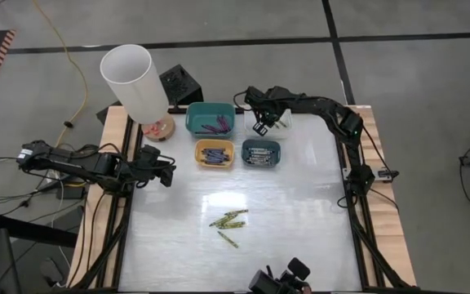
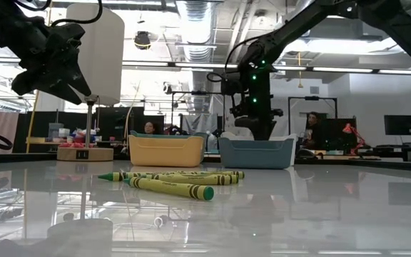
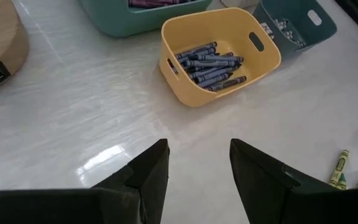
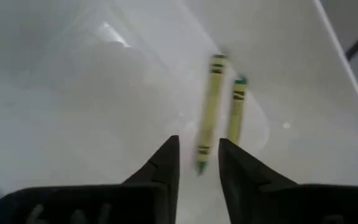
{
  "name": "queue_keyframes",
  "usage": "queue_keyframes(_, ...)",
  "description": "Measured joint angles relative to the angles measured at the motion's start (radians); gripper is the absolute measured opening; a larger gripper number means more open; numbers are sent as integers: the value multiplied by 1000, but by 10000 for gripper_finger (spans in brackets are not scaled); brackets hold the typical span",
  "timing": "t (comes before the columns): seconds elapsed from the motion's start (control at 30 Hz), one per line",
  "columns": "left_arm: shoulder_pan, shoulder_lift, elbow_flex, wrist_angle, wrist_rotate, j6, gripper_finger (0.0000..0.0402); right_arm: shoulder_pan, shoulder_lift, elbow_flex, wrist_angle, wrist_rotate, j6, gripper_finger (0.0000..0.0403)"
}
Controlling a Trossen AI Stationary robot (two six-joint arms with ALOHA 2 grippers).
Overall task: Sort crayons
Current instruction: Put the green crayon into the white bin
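Several yellow-green crayons (image 1: 229,219) lie loose in the middle of the table, one more (image 1: 228,238) just nearer. My right gripper (image 4: 199,163) hangs open, pointing down into a white bin (image 4: 73,93) at the far side. Two yellow-green crayons (image 4: 211,106) (image 4: 235,109) lie in that bin. The longer one's near end sits in the gap between my fingertips, with space on both sides. Purple crayons fill the teal bin (image 1: 210,118), blue ones the yellow bin (image 3: 219,56), grey ones the blue-grey bin (image 1: 261,153). My left gripper (image 3: 199,163) waits open above the table's left side.
A lamp with a white cylindrical shade (image 1: 137,82) on a wooden base (image 1: 158,127) stands at the far left corner. A black box (image 1: 179,84) sits behind the bins. Bare tabletop (image 1: 300,220) spreads right of the loose crayons.
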Motion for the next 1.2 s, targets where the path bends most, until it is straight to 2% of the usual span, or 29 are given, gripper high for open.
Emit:
queue_keyframes(0.23,0,0,0,0,9,0,160,62,-104,0,11,-90,-72,129)
queue_keyframes(0.5,0,0,0,0,-8,11,160,244,-242,0,59,-265,-103,129)
queue_keyframes(0.9,0,0,0,0,-5,15,160,634,-232,0,104,-281,-165,128)
queue_keyframes(1.2,0,0,0,0,-5,34,160,784,-162,0,167,-274,-93,128)
